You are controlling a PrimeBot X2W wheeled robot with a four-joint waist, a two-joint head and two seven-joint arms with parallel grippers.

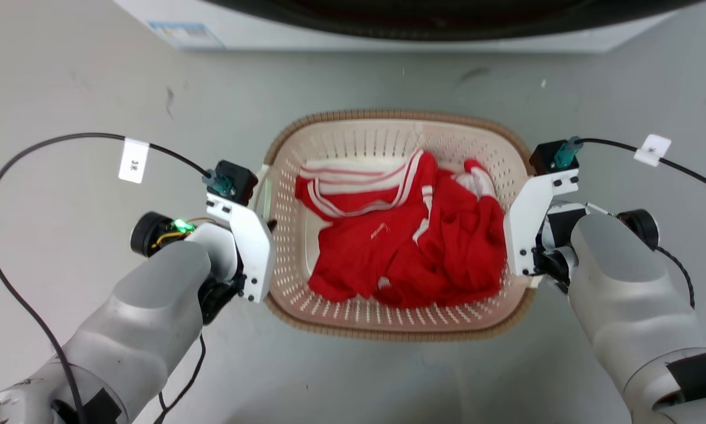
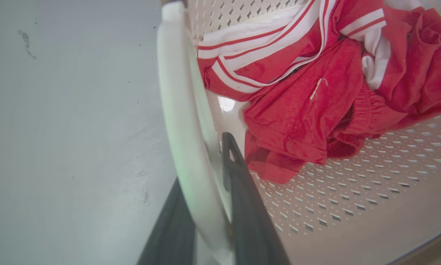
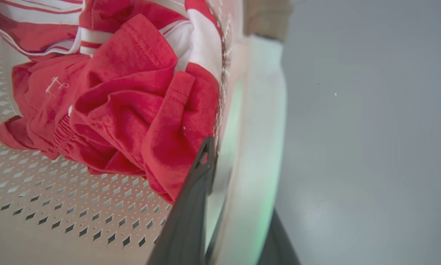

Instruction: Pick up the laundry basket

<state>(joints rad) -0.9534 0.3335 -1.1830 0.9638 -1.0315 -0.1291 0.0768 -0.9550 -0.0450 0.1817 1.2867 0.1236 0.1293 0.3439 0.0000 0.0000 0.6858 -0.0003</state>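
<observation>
As you look down, laundry basket (image 1: 400, 138): on the floor (image 1: 353, 377) before the washing machine (image 1: 270, 29).
left gripper (image 2: 202, 158): clamped on basket's left white handle (image 2: 176, 92).
right gripper (image 3: 242, 176): clamped on basket's right handle (image 3: 264, 92).

Both pale forearms extended forward: left forearm (image 1: 146, 306) at lower left, right forearm (image 1: 623, 282) at lower right. White wrist plates turned inward, facing each other. Left pincer (image 2: 202, 158) clamped on left handle (image 2: 180, 110) of laundry basket (image 1: 400, 138), one dark finger (image 2: 246, 206) set on each side of handle. Right pincer (image 3: 238, 176) clamped likewise on right handle (image 3: 257, 129), fingers (image 3: 185, 221) straddling it.
</observation>
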